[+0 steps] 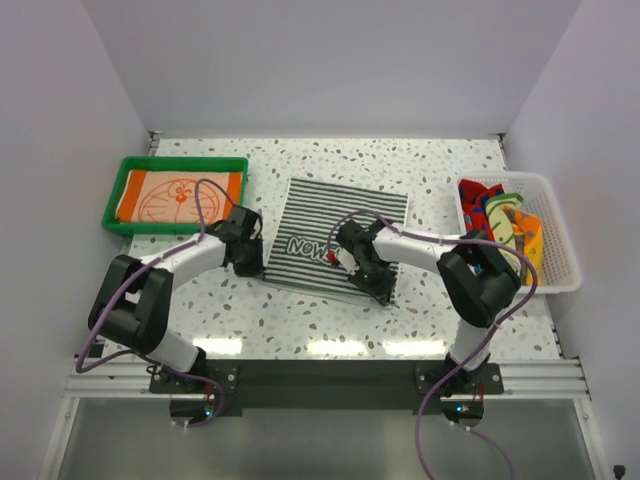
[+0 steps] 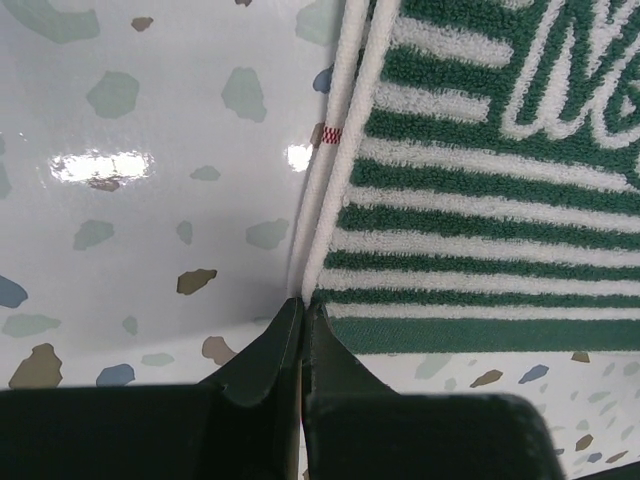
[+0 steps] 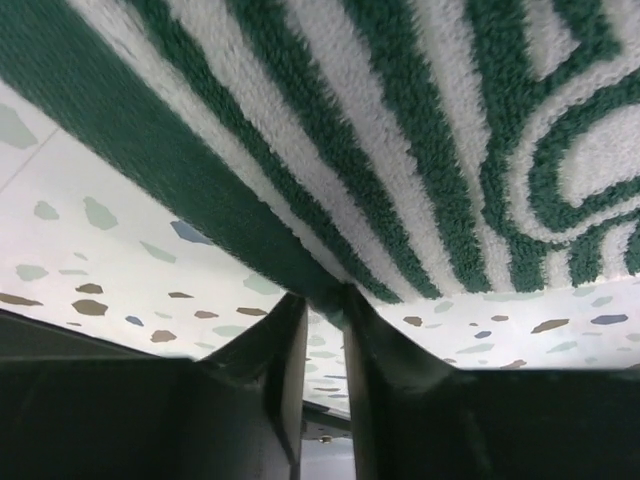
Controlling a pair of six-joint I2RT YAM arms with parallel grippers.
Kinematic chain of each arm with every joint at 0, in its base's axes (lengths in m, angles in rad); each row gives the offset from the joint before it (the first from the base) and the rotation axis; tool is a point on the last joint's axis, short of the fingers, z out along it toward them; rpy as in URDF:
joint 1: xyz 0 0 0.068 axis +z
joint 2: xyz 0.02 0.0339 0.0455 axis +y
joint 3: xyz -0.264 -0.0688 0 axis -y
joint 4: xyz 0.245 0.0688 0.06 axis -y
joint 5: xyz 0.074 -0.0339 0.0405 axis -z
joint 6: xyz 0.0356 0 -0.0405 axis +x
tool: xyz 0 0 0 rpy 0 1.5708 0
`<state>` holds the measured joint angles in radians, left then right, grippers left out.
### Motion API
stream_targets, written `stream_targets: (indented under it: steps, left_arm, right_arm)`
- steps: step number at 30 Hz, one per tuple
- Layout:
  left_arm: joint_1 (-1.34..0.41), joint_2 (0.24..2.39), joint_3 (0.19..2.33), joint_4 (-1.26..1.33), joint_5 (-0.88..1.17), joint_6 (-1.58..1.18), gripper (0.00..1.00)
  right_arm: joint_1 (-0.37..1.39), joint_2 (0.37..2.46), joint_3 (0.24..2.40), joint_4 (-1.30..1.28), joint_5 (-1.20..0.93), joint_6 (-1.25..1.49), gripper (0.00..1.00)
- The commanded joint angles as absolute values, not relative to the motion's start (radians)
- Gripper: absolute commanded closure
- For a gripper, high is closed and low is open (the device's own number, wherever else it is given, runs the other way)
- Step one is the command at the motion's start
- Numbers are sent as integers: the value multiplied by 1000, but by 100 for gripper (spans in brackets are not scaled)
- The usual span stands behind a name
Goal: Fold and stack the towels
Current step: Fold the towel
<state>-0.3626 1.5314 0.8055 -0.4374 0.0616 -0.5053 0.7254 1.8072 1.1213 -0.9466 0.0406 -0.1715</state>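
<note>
A green-and-white striped towel [image 1: 340, 225] with white lettering lies spread in the middle of the table. My left gripper [image 1: 257, 266] is shut on its white left edge near the near-left corner [image 2: 302, 300]; the towel [image 2: 480, 200] lies flat to the right of the fingers. My right gripper [image 1: 376, 285] is shut on the dark near hem [image 3: 325, 295] and holds that edge close to the table. An orange towel with a cartoon drawing [image 1: 178, 196] lies in the green tray.
The green tray [image 1: 118, 195] stands at the back left. A white mesh basket [image 1: 560, 240] at the right holds bunched red, green and orange towels [image 1: 505, 215]. The speckled tabletop [image 1: 300, 320] runs in front of the striped towel.
</note>
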Motion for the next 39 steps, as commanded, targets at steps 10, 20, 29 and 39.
stream_targets:
  steps: [10, 20, 29, 39]
  left_arm:
    - [-350, 1425, 851, -541, -93, -471, 55]
    - [-365, 1307, 930, -626, -80, -446, 15]
    - [-399, 1382, 856, -526, -45, -483, 22]
    - [-425, 1471, 787, -443, -38, -491, 46]
  right_arm:
    - [738, 1616, 1212, -1101, -81, -124, 48]
    - [601, 1442, 1037, -884, 17, 246, 47]
    - [540, 1261, 766, -592, 54, 564, 45]
    - [540, 1160, 652, -565, 71, 712, 47]
